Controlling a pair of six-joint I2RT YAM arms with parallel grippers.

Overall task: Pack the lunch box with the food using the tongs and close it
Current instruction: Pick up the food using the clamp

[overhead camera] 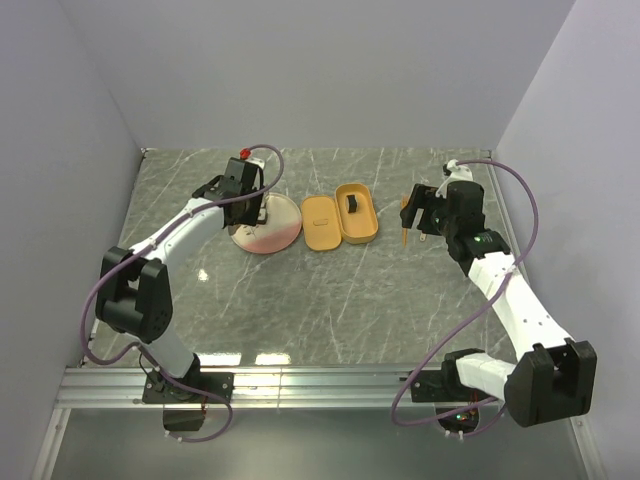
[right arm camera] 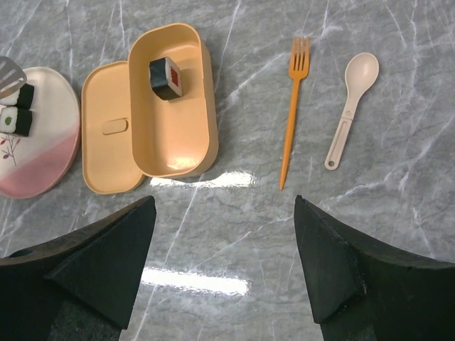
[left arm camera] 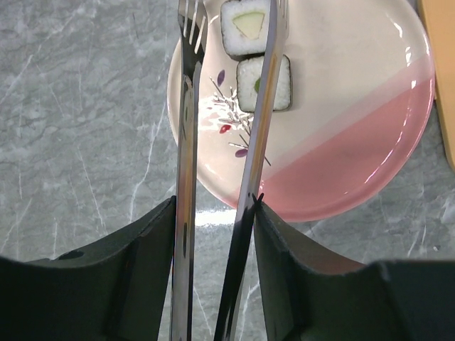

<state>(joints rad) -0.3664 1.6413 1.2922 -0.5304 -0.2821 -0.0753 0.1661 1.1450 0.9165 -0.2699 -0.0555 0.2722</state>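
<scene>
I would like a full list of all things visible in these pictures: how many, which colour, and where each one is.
lunch box: 1, orange-tan, open, on the table right of the lid
lid: 1, orange-tan, lying flat between lunch box and plate
food: 3 dark-edged pieces; one with a red centre in the lunch box, two with green centres on the plate
plate: 1, cream and pink, left of the lid
tongs: 1, grey metal, in the left hand, tips over the plate
fork: 1, orange, right of the lunch box
spoon: 1, beige, right of the fork
table: 1, grey marble
left hand: 1, black, shut on the tongs
right hand: 1, black, open, empty, above the table
</scene>
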